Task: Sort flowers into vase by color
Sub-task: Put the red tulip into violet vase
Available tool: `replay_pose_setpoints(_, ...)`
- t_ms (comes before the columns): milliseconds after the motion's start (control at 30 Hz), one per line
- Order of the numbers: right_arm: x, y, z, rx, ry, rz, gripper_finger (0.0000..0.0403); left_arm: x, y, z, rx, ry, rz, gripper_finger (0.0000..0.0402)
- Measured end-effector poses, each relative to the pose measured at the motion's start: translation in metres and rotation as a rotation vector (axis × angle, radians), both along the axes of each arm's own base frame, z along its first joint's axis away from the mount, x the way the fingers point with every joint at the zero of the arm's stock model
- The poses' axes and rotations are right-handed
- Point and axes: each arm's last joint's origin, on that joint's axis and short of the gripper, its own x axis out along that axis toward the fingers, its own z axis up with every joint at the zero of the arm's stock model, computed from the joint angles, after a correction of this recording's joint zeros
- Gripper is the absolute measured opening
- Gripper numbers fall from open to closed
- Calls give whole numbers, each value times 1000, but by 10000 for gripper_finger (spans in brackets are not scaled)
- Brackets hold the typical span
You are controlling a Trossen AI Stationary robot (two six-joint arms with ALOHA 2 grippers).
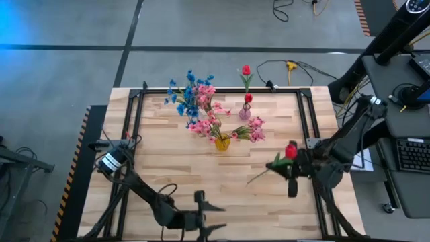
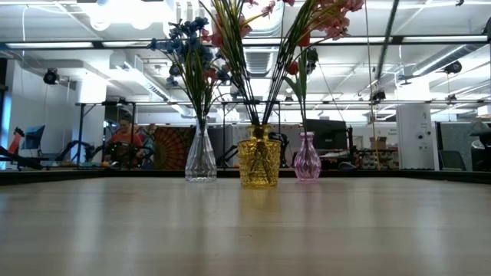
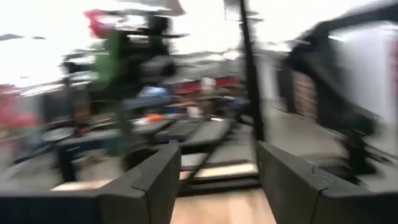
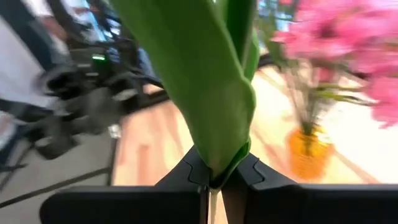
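Observation:
Three vases stand at the table's far middle. A clear vase holds blue flowers, a yellow vase holds pink flowers, and a small pink vase holds red tulips. My right gripper, over the table's right part, is shut on another red tulip. My left gripper stands open and empty above the near edge. In the left wrist view the held tulip shows blurred. My right gripper pinches the red tulip between its two fingers low on the green leaf and stem. The fingers come about level from the table's right side, across the stem. The tulip is lifted clear of the table, its bloom toward the far side and its stem end slanting toward the near left.
A black frame runs along the table's edges. A desk with a keyboard stands beyond the right edge. Bare wood lies between the vases and the near edge. A person sits in the room behind.

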Motion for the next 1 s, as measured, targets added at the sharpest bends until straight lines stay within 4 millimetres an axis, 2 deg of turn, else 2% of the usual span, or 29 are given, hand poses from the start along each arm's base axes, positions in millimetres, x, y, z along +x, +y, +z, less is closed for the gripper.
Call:
replay_pose_setpoints(100, -5, -12, 9, 2, 79, -43, 13, 7, 2, 3, 62, 49, -125, 177)
replay_pose_setpoints(267, -12, -23, 23, -34, 230, -68, 13, 21, 19, 13, 109, 122, -344, 148)
replay_pose_setpoints(367, -18, -30, 31, -38, 270, -138, 13, 20, 26, 22, 180, 159, -378, 130)
replay_pose_setpoints(467, -22, -38, 36, -74, 291, -232, 13, 12, 33, 36, 232, 274, -379, 112)
replay_pose_setpoints(600, -25, -54, 41, -87, 308, -343, 13, -4, 46, 47, 213, 502, -420, 86)
replay_pose_setpoints(667, -26, -65, 43, -84, 314, -390, 13, -12, 52, 54, 189, 564, -433, 73)
replay_pose_setpoints(833, -31, -95, 50, -84, 311, -506, 13, -32, 66, 58, 219, 538, -443, 38)
replay_pose_setpoints(1000, -35, -114, 57, -63, 322, -528, 13, -55, 88, 50, 192, 359, -435, 8)
